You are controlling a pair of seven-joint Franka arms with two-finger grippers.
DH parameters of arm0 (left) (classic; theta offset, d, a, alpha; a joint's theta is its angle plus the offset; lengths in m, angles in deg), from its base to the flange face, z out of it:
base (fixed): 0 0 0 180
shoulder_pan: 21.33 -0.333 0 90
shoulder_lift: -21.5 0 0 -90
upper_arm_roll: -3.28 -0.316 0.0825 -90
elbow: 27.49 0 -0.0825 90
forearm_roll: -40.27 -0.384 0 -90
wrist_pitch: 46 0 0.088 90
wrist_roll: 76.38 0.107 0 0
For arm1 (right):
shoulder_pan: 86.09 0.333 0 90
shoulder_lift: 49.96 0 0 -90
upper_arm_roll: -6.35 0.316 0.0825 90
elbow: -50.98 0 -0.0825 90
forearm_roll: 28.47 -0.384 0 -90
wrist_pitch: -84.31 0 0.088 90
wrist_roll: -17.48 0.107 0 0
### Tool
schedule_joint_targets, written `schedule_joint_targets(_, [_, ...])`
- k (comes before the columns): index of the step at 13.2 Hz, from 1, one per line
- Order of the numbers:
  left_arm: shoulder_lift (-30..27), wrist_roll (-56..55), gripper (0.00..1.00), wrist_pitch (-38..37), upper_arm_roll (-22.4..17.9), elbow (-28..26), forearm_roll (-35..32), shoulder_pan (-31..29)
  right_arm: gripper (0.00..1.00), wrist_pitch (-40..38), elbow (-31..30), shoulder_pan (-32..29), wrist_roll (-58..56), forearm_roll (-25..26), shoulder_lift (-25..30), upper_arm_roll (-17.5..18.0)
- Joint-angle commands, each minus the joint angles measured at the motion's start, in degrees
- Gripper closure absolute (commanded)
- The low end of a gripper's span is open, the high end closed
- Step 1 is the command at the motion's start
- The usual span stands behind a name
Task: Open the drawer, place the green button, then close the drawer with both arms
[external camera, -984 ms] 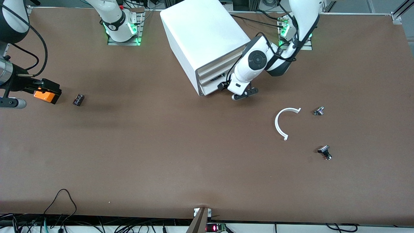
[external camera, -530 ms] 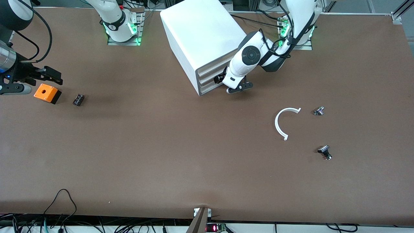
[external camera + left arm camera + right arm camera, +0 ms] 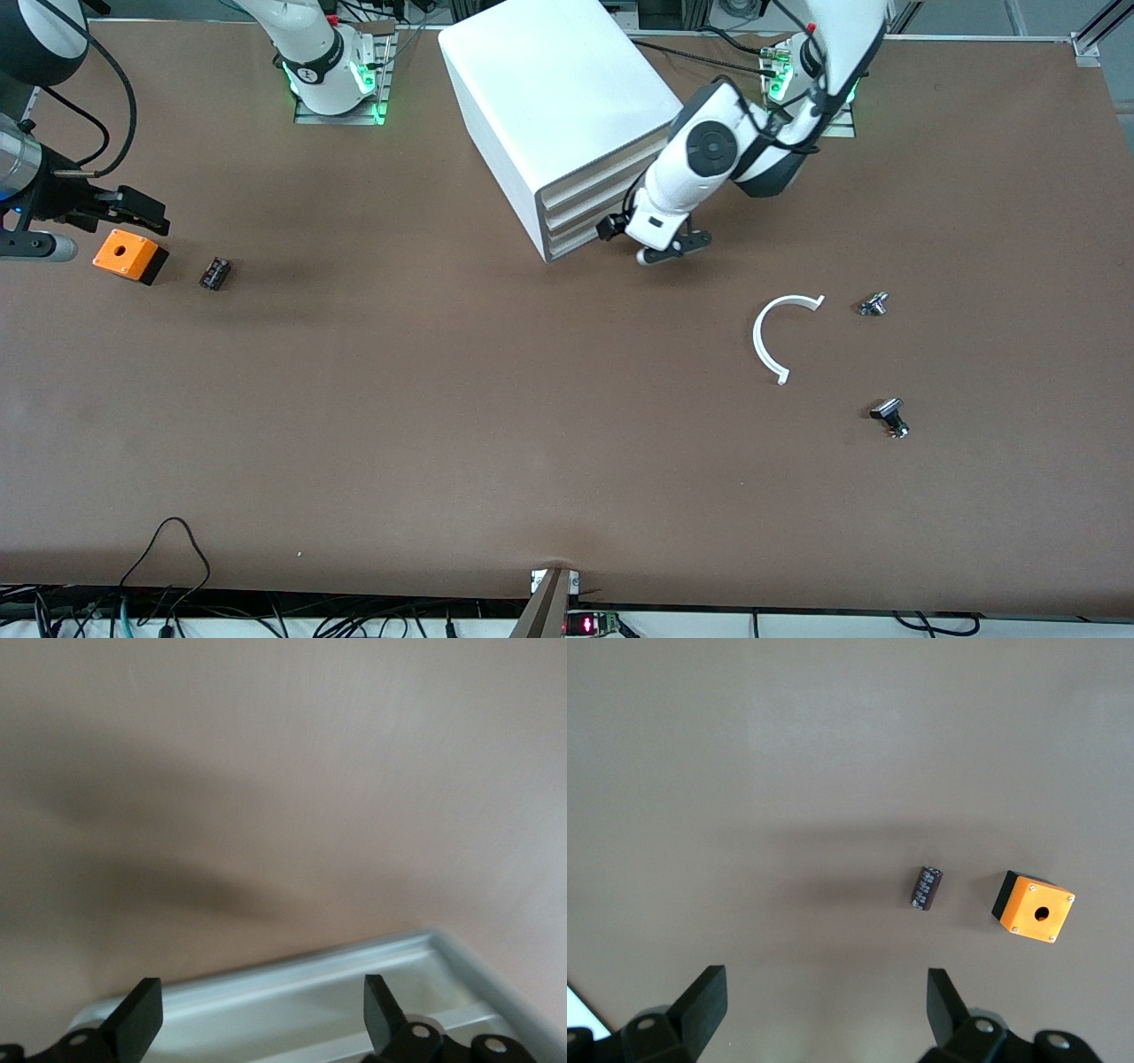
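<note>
Nearest the front camera, toward the left arm's end of the brown tabletop (image 3: pixel 443 425), lies a small black-capped metal part (image 3: pixel 889 416); farther from the camera sit a white plastic half-ring (image 3: pixel 772 335) and, just beside it, a tiny push-button with a metal body (image 3: pixel 873 304), probably the button of the task, though its cap colour cannot be made out. Farther again stands the big white box cabinet (image 3: pixel 558 115) with three tray-like drawers; the lowest drawer (image 3: pixel 578 245) looks shut or nearly so. The left claw (image 3: pixel 666 252) hangs released, fingers spread, just in front of that drawer's sloped lip, and its wrist view shows the pale lip (image 3: pixel 310 992) between the open fingers. At the right arm's end, the right claw (image 3: pixel 133 211) waits, also released and empty, above an orange box with a black base (image 3: pixel 129 256), with a small dark cylinder (image 3: pixel 214 273) beside it. The risk, as I judge it, is that the left claw slips off the shallow sloped lip, or drags the light cabinet instead of the drawer, since nothing braces it. The right claw is also well apart from the button.
</note>
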Motion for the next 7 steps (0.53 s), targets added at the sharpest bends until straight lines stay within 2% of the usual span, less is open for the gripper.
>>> schedule_joint_targets(1, [-7.3, 7.0, 0.00, -1.3, 0.4, 0.5, 1.5, -8.8, 0.00, 1.0, 0.2, -0.2, 1.6, -1.9, 0.7, -0.1])
schedule_joint_targets(4, [-10.4, 14.4, 0.00, -2.3, -0.9, 3.0, 1.4, -14.3, 0.00, 1.0, 1.4, -0.3, 1.1, -1.9, 0.3, -0.2])
schedule_joint_targets(6, [-13.7, 18.9, 0.00, -9.7, -4.2, 4.6, 0.8, -14.5, 0.00, 0.3, 1.4, -0.3, 1.5, -1.9, 0.1, -0.2])
schedule_joint_targets(7, [-14.9, 22.2, 0.00, -16.5, -7.2, 7.5, 0.8, -14.5, 0.00, 0.3, 1.4, -0.5, 1.3, -2.4, -0.7, -1.3])
